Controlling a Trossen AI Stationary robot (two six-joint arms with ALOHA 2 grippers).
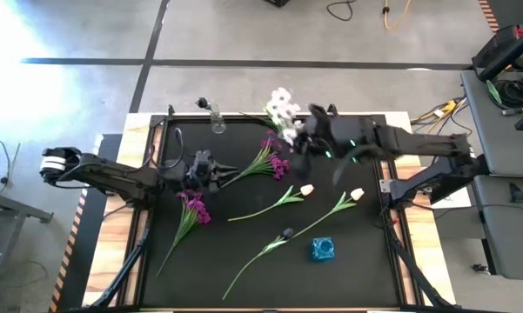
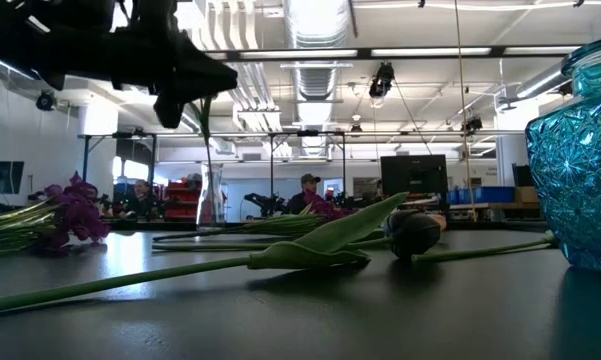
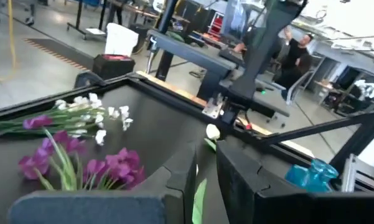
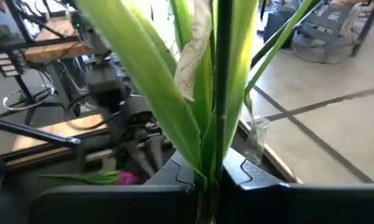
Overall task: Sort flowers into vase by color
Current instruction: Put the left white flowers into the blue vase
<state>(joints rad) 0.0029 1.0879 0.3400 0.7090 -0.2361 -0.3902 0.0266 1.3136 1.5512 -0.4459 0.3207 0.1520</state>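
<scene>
At the table's far side, right gripper (image 1: 303, 144) is clamped on the white flower stem (image 4: 223, 93), blossoms (image 1: 283, 108) overhanging. Left gripper (image 1: 216, 170) nearly closed but empty. Glass vase (image 1: 216, 120) far-left; should keep stem vertical for insertion.

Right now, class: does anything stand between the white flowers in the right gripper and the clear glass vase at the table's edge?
Nothing upright does. The right gripper holds the white flowers by the stem; stems of another white bunch lie on the mat between them and the clear vase. The left gripper sits aside.
</scene>
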